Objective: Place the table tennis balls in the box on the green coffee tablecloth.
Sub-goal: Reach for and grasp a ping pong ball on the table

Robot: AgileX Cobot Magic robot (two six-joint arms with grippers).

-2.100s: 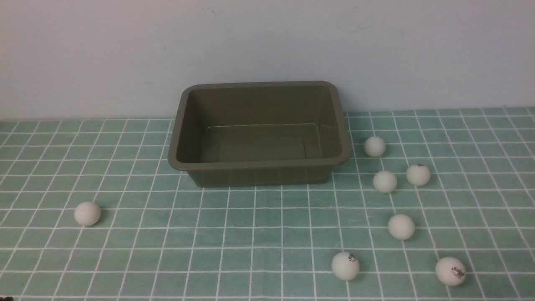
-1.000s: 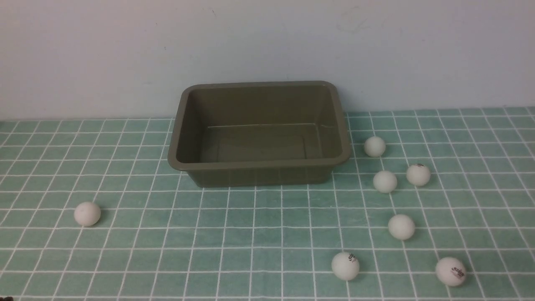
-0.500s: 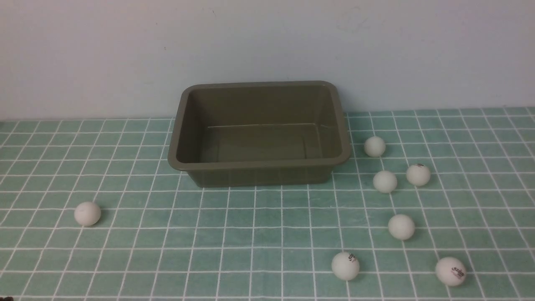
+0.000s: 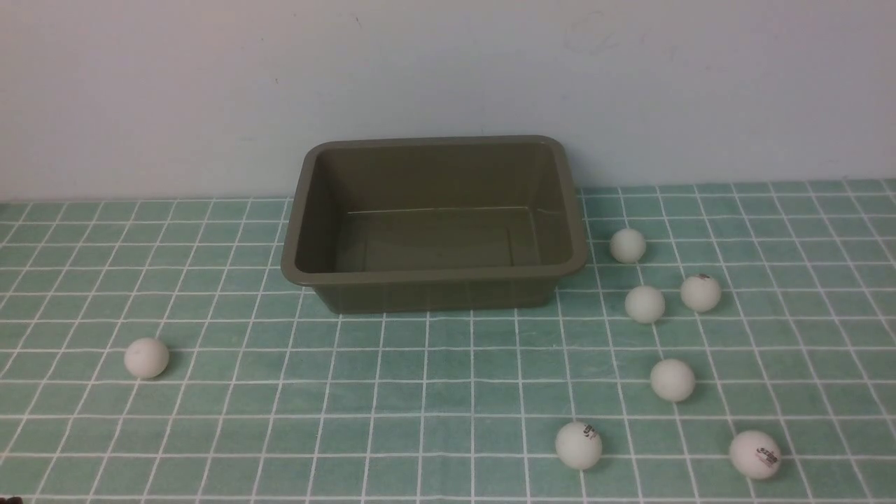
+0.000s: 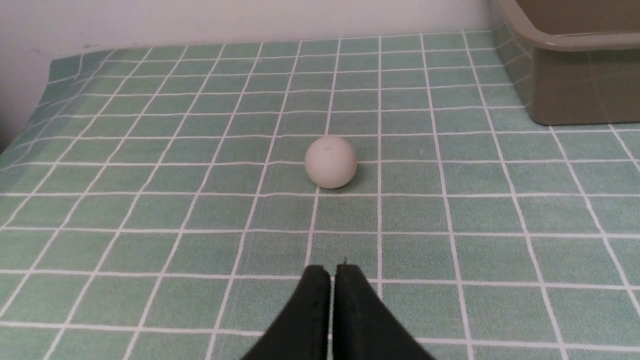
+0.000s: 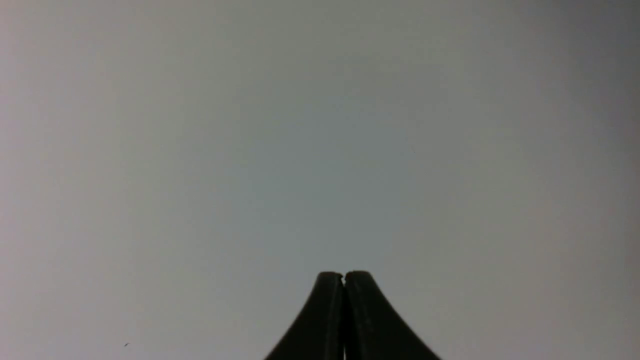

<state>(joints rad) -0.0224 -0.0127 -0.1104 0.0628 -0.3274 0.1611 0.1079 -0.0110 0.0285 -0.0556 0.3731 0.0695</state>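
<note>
The olive-brown box stands empty at the back middle of the green checked tablecloth. One white ball lies alone at the left. Several white balls lie at the right, among them one nearest the box and one at the front. Neither gripper shows in the front view. In the left wrist view my left gripper is shut and empty, short of the lone ball, with the box corner beyond. My right gripper is shut and empty, facing only a blank grey wall.
A pale wall rises right behind the box. In the left wrist view the cloth's edge drops off at the side away from the box.
</note>
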